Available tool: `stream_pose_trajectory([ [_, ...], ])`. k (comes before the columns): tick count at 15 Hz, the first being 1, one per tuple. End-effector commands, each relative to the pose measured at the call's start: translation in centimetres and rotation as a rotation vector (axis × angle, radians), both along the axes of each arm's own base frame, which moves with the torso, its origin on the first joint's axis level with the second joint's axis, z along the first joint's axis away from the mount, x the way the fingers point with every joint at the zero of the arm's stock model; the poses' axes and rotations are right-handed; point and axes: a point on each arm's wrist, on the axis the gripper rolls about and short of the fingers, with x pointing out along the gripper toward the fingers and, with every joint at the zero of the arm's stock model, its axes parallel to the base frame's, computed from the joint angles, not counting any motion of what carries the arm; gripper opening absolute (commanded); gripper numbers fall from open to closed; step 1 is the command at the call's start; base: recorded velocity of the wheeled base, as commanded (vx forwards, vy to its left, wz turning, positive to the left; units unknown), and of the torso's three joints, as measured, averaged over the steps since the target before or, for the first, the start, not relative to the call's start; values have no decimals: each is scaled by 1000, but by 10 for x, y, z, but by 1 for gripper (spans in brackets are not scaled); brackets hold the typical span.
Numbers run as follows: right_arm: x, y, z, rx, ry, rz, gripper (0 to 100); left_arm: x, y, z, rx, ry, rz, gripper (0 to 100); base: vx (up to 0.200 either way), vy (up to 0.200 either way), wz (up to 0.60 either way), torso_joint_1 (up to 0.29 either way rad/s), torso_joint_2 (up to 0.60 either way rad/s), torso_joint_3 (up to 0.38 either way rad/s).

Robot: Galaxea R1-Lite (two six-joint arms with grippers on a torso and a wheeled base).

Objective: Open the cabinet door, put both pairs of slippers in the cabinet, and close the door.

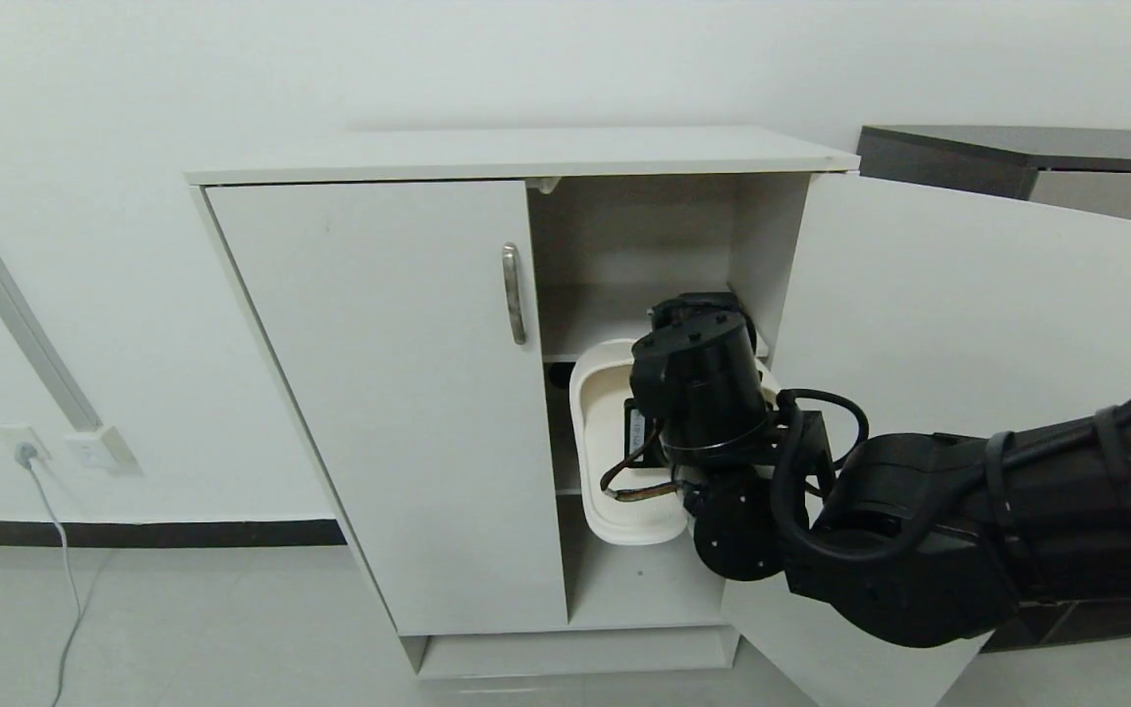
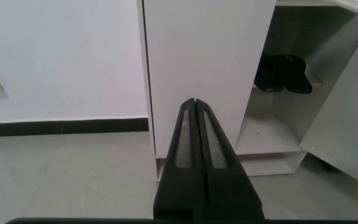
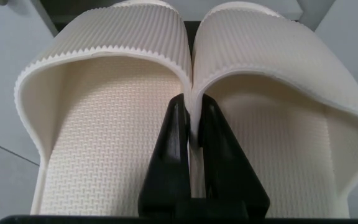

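Right claw [image 3: 193,102] pinching the cream slippers [image 3: 98,112] by their inner edges (one slipper each side), cabinet [image 1: 379,393] just ahead; left claw [image 2: 194,106] pressed together.

You face a plain white wall [image 1: 134,79] with a black skirting strip [image 1: 134,532] at its foot, above a pale grey floor [image 1: 183,628]. A white conduit [image 1: 6,295] slants down towards a socket [image 1: 26,447], and a grey cable [image 1: 65,579] trails from the socket to the floor. A dark grey unit [image 1: 1017,157] stands far right.

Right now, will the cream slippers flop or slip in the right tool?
Probably light and soft: the cream slippers look like moulded foam, so expect flex. The right tool pinches only their adjoining strap edges, so the pair may sag or swing. Ribbed texture likely resists slipping.
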Motion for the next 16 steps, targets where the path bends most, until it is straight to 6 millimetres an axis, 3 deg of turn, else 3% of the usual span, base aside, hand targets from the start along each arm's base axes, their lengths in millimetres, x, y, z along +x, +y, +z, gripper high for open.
stream_pose_trajectory([
  [1,1,-1,-1,-1,1,-3,0,0,0,0,0,2,1,0,200,0,0,-7,2,2],
  [13,5,-2,-2,-8,3,-8,0,0,0,0,-3,2,1,0,200,0,0,6,2,2],
  [16,6,-1,-3,-16,4,-10,0,0,0,0,-3,2,1,0,0,0,0,0,0,0],
])
